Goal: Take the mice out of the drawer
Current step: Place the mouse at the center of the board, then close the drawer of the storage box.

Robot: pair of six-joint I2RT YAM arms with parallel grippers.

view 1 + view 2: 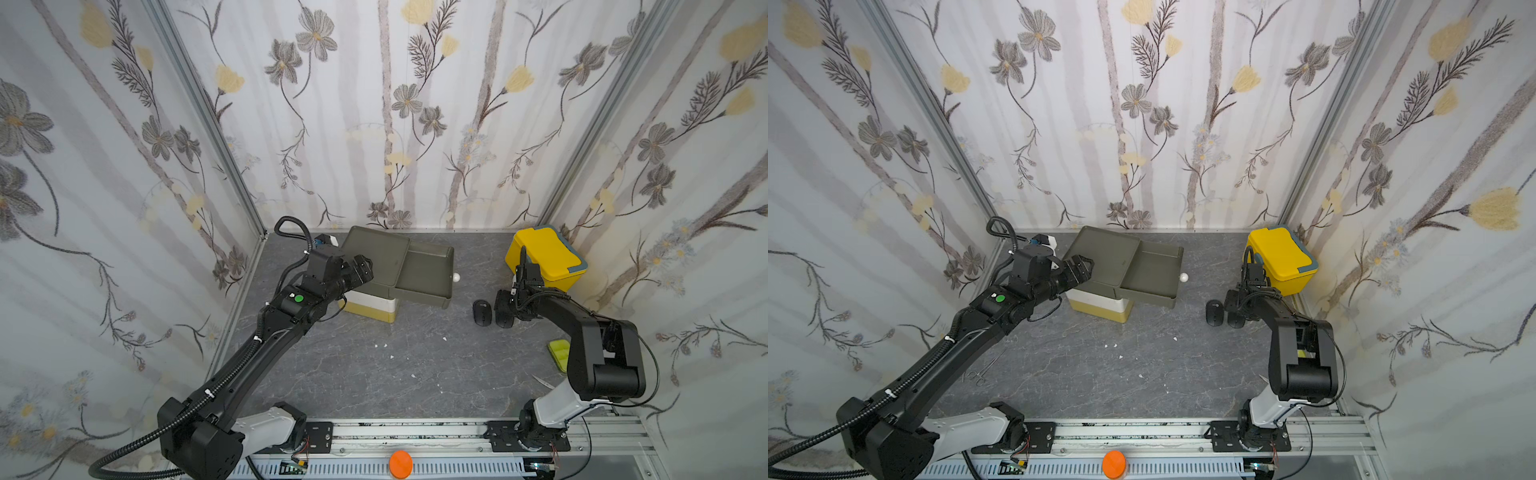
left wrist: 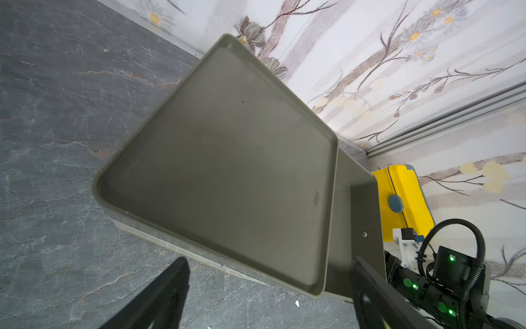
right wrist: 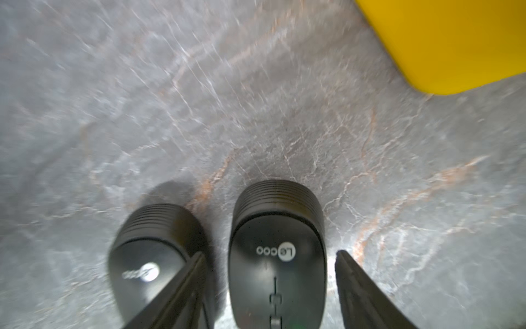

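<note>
Your R gripper (image 3: 270, 253), jaws apart, straddles one black mouse (image 3: 277, 222) on the table (image 3: 142, 99), w/ a 2nd black mouse (image 3: 148, 250) just beside it. Farther back, your L gripper (image 2: 270, 260), jaws also apart, hangs at the drawer (image 1: 376, 257), its top tier (image 1: 428, 270) slid out. Yellow box (image 1: 544, 253) at rear.

drawer (image 1: 1150, 270) open, black mouse (image 1: 1214, 312) on table (image 1: 1142, 365)

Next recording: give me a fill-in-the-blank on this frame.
Black mice lying on the table: ___.
On the drawer, the pulled-out tier is the ___ one.
The right claw straddles one mouse with jaws ___.
The lidded box near it is ___.
Missing: two; top; open; yellow.
</note>
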